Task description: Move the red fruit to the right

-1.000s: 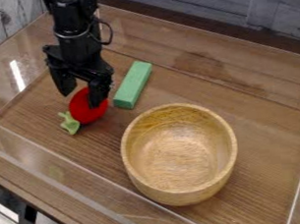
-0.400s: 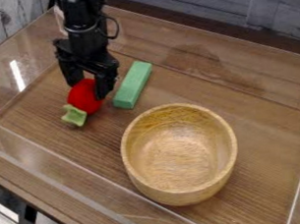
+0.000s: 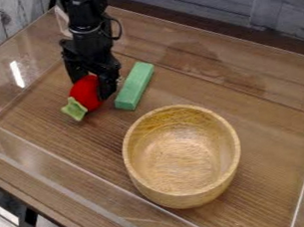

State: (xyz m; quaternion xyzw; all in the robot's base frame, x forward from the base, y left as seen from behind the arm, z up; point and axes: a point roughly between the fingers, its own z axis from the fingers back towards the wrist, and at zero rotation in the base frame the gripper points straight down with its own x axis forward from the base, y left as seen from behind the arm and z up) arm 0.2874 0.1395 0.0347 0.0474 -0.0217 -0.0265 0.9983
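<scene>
Black gripper [image 3: 93, 84] pointing straight down, jaws closed on the red fruit [image 3: 83, 93], which is at far left, leafy end toward the near left, just left of the green block [image 3: 135, 85], wooden bowl [image 3: 183, 154] sitting well apart at near right.

No text, label, brand, number or sign can be read on anything in this view.
</scene>
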